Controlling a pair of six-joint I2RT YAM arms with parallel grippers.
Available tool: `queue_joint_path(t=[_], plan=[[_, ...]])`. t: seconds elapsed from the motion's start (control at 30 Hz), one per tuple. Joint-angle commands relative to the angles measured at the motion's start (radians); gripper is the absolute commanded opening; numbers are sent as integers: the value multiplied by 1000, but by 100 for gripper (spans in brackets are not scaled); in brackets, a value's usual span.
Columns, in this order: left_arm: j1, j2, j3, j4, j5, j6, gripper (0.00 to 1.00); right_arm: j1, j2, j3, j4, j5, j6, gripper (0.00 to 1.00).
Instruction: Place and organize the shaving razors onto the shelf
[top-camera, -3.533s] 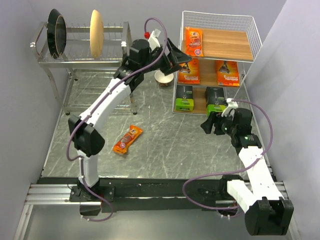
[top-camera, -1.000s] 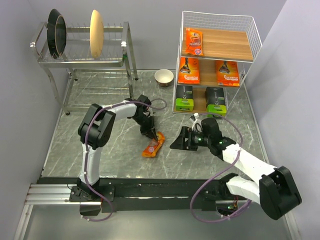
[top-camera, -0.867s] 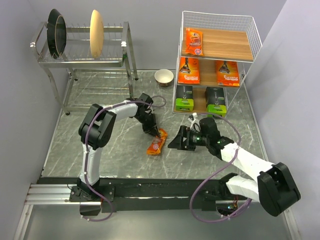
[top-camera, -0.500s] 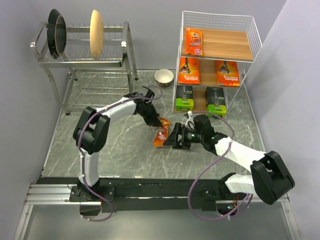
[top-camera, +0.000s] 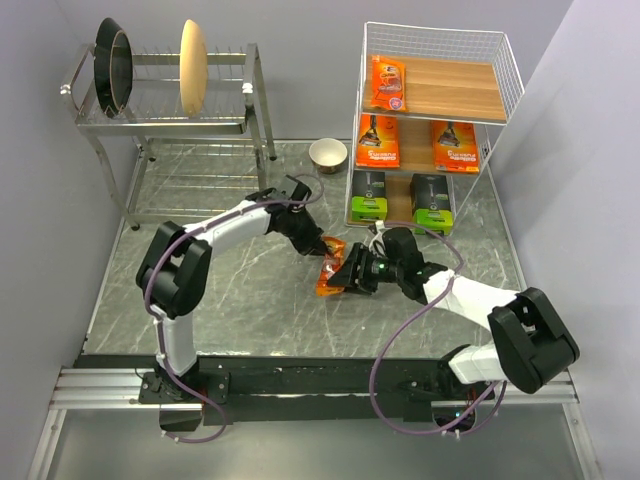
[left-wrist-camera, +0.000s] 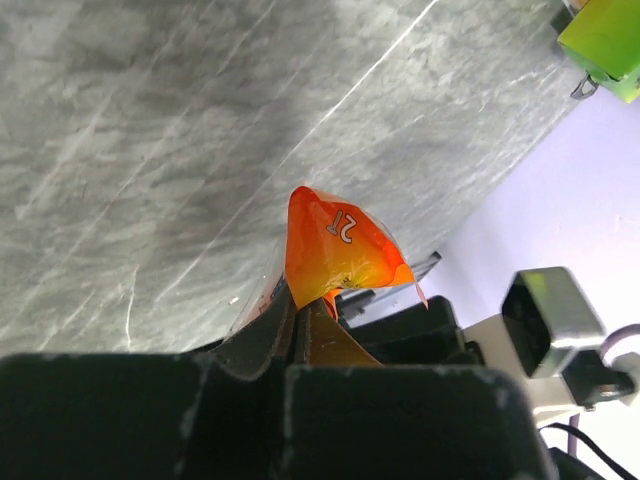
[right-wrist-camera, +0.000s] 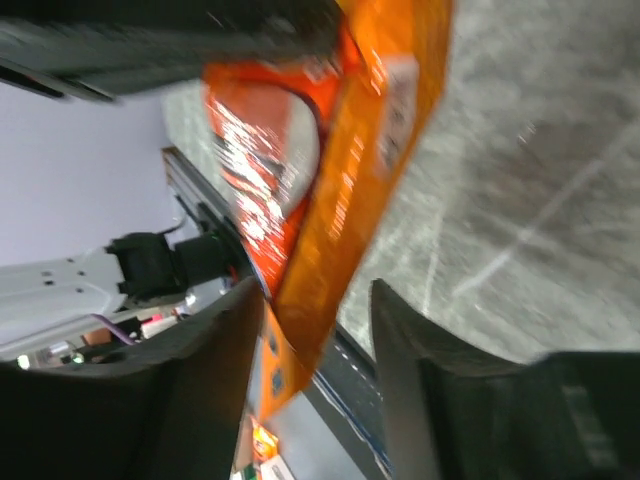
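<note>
A narrow orange blister pack of shaving razors (top-camera: 330, 272) hangs just above the table's middle, pinched at its top end by my left gripper (top-camera: 318, 246), which is shut on it. The left wrist view shows the pack (left-wrist-camera: 335, 245) rising from between the closed fingers of that gripper (left-wrist-camera: 298, 305). My right gripper (top-camera: 347, 276) faces it from the right. In the right wrist view the pack (right-wrist-camera: 340, 150) lies between that gripper's spread jaws (right-wrist-camera: 318, 290), against the left finger and apart from the right finger (right-wrist-camera: 400, 330). The shelf (top-camera: 500, 80) holds another blister pack (top-camera: 388, 82), two orange cards (top-camera: 378, 142) and two black-and-green boxes (top-camera: 368, 195).
A steel dish rack (top-camera: 170, 122) with plates stands at the back left. A small bowl (top-camera: 328, 154) sits on the table left of the shelf. The two arms meet close together in front of the shelf's lower left corner.
My left gripper lifted the blister pack off the table and carried it right. The right gripper moved left to meet it, and its jaws narrowed around the pack.
</note>
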Motion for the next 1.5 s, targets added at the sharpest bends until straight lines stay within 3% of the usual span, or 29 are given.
queue_joint_path(t=[0.0,0.2,0.27,0.3,0.37,0.4,0.47,0.53,0.6,0.77,0.83,0.93,0.97,1.0,1.07,1.17,1.23,1.37,1.47], plan=[[11,-70,-35,48,61,-62,1,-14,24,58,145,-24,45,41],[32,-94,-34,103,91,-60,1,-27,23,104,131,-107,1,6],[45,-101,-34,156,130,-49,9,-46,-7,122,93,-130,-25,0],[52,-108,-34,195,162,-8,39,-59,-18,128,47,-145,-59,0],[75,-131,-9,278,231,73,60,-109,-72,154,-39,-215,-111,0],[83,-139,10,278,243,177,79,-132,-90,166,-74,-242,-172,0],[100,-172,84,242,263,294,99,-195,-150,200,-134,-351,-228,0],[115,-202,119,231,285,444,99,-230,-175,231,-141,-453,-265,0],[118,-249,136,188,302,600,99,-270,-198,275,-283,-583,-350,0],[118,-361,149,93,245,803,100,-309,-236,508,-707,-760,-656,0],[118,-387,124,73,201,846,100,-344,-245,563,-720,-815,-653,0],[115,-444,75,96,132,882,100,-416,-275,594,-549,-851,-446,0],[112,-461,74,91,121,900,99,-436,-290,593,-357,-858,-362,0],[109,-466,75,85,102,931,100,-454,-296,576,-238,-868,-161,0],[109,-478,87,77,53,957,100,-508,-284,579,-57,-883,5,0],[109,-476,136,93,16,986,100,-547,-240,702,-287,-900,-204,0],[109,-466,210,102,19,992,100,-569,-236,713,-314,-900,-220,0],[109,-429,308,81,16,1035,100,-635,-265,634,-26,-868,28,0],[109,-423,305,56,12,1046,100,-697,-246,723,-43,-857,52,0]])
